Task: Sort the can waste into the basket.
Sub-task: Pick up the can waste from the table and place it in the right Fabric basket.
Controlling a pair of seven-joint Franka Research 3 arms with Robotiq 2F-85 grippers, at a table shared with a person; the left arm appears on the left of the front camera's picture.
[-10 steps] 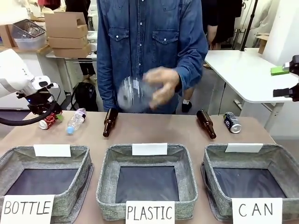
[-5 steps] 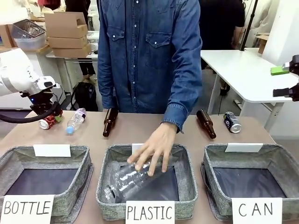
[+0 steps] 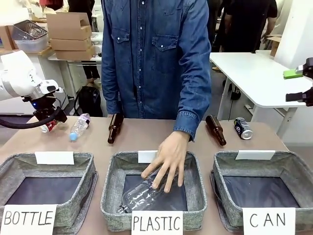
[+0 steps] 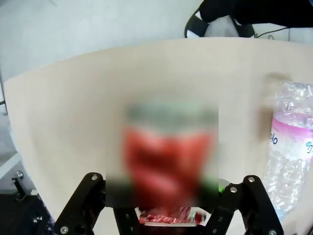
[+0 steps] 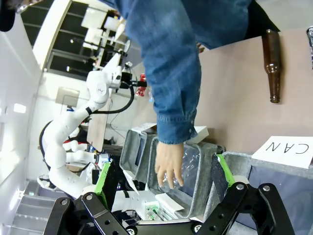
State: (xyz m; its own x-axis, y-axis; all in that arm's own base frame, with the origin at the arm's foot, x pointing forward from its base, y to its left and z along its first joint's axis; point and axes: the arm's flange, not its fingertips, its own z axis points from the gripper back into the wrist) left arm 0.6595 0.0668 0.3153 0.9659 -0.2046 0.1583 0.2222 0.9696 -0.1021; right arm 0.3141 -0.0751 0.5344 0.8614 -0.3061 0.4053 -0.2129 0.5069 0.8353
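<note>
Red can [image 3: 47, 127]: at the far left of the bench [image 3: 161, 139], clamped between the fingers of the left pincer [image 3: 49, 122]. In the left wrist view the can [image 4: 166, 166] is a red blur between the two dark fingers. Whether it is clear of the bench surface cannot be told. Compared with one second ago, can and pincer sit in almost the same place.

Dark can [image 3: 243, 128]: on its side at the far right of the bench, just beside a brown bottle [image 3: 215, 129] and behind the CAN basket [image 3: 293, 166], apart from it. Its position is unchanged.

Right pincer [image 5: 161, 166]: held wide with nothing between its green pads.

Small water bottle [image 3: 78, 126]: lying next to the red can, unmoved; a second brown bottle [image 3: 115, 128] lies to its right.

Person's hand [image 3: 166, 161]: fingers spread over a clear bottle [image 3: 146, 193] inside the PLASTIC basket [image 3: 110, 196]. One second ago this bottle was in the air at chest height. Half a second ago it stood steeply tilted in the basket. It now lies flatter and lower on the dark bottom.

BOTTLE basket [image 3: 88, 171]: at the left of the row, unchanged.
</note>
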